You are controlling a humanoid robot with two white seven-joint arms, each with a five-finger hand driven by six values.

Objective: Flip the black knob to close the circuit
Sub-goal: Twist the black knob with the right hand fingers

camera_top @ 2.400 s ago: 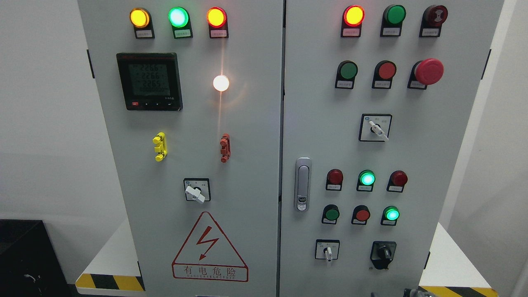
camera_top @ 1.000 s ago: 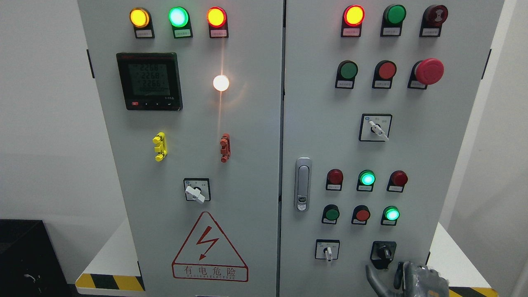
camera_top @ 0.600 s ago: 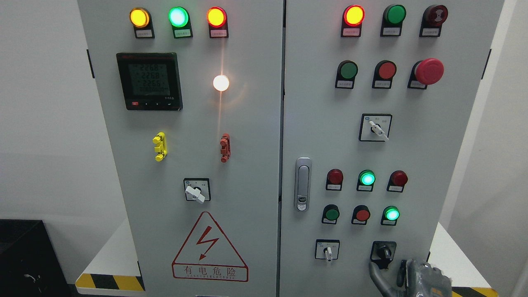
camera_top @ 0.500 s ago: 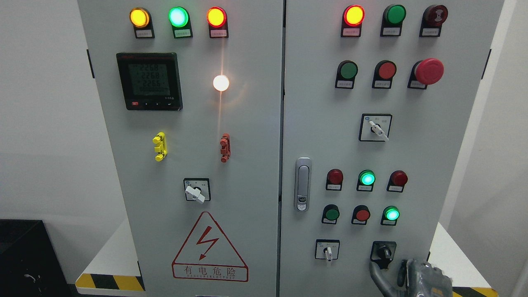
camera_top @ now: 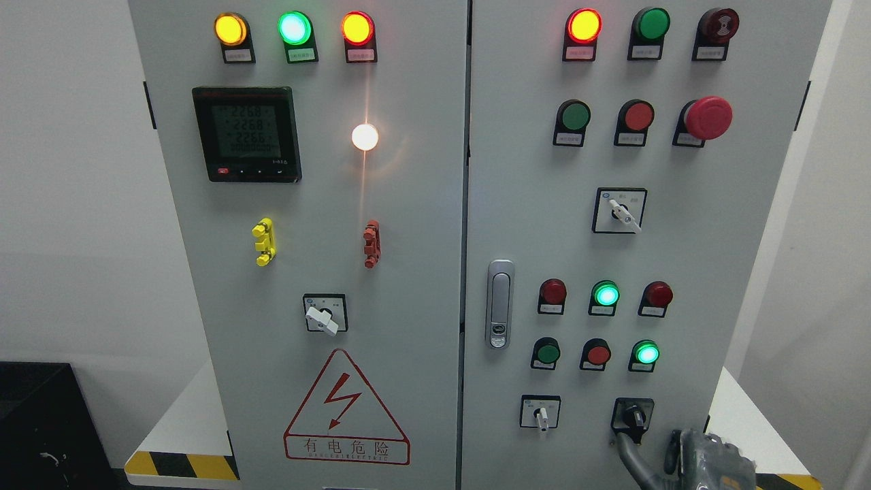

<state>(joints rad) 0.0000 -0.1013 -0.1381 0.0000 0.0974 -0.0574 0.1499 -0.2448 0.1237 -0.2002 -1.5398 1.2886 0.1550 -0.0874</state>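
I see the black knob at the lower right of the grey painted-metal cabinet, a small rotary switch w/ a stubby lever on a dark square plate, glossy plastic. Left of it sits a white-levered selector on a white plate; above, a lit round green lamp.

My right hand comes up from the bottom right edge, grey metal w/ dark jointed fingers. One long finger reaches up, tip just under the knob plate; can't tell if it touches. Fingers look loosely spread, holding nothing.

Vs. half a sec ago the hand has shifted slightly right and the finger tip sits a bit lower; knob lever looks unchanged.
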